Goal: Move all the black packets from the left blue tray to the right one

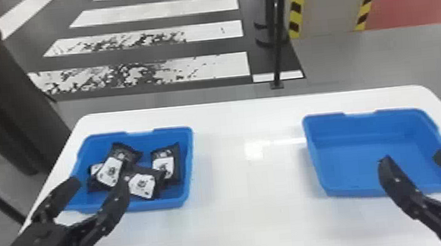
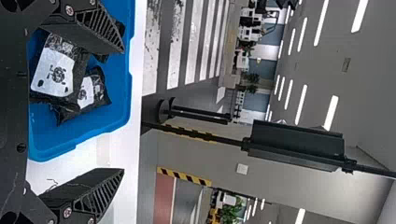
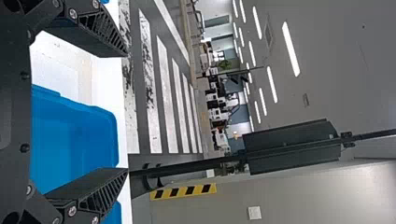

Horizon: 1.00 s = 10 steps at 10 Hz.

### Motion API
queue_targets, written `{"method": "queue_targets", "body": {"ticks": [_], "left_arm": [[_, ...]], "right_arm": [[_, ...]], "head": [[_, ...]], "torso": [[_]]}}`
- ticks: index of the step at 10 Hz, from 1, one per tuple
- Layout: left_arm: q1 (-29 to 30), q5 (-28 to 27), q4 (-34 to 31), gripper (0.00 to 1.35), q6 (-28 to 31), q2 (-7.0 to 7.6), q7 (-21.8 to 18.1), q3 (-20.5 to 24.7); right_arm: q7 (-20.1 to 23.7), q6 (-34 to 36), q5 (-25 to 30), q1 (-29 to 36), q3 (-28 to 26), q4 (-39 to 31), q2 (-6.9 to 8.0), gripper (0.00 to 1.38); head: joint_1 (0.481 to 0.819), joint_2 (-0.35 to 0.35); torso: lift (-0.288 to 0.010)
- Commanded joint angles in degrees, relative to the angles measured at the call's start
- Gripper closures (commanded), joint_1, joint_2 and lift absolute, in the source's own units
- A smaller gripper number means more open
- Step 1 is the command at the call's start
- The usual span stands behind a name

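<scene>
While left tray (image 1: 162,203) holds black packets (image 1: 142,184), floor (image 1: 371,157) is exposed in right tray (image 1: 355,192). Left gripper (image 1: 97,182) and right gripper (image 1: 412,158) are spread wide.

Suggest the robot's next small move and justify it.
Probably ease the left gripper down towards the black packets: its fingers are open, and the packets, some overlapping, lie in the left blue tray, while the task wants them in the right blue tray.

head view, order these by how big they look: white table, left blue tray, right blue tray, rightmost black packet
White table
Left blue tray and right blue tray, too alike to rank
Rightmost black packet
</scene>
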Motion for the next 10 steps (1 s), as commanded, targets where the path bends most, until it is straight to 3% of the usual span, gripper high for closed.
{"method": "queue_targets", "body": {"ticks": [1, 8, 10], "left_arm": [[0.0, 0.4, 0.0, 0.13, 0.4, -0.07, 0.0, -0.1], [-0.3, 0.1, 0.0, 0.13, 1.2, -0.07, 0.0, -0.1], [-1.3, -1.4, 0.0, 0.13, 6.6, 0.02, 0.0, -0.2]], "right_arm": [[-0.1, -0.1, -0.1, 0.1, 0.0, 0.0, -0.08, 0.15], [0.0, -0.1, -0.3, 0.3, 0.0, 0.0, -0.08, 0.15], [0.0, -0.1, -0.5, 0.3, 0.0, -0.1, -0.16, 0.15]], "head": [[0.695, 0.074], [0.695, 0.072], [0.695, 0.072]], "torso": [[-0.140], [-0.140], [-0.140]]}}
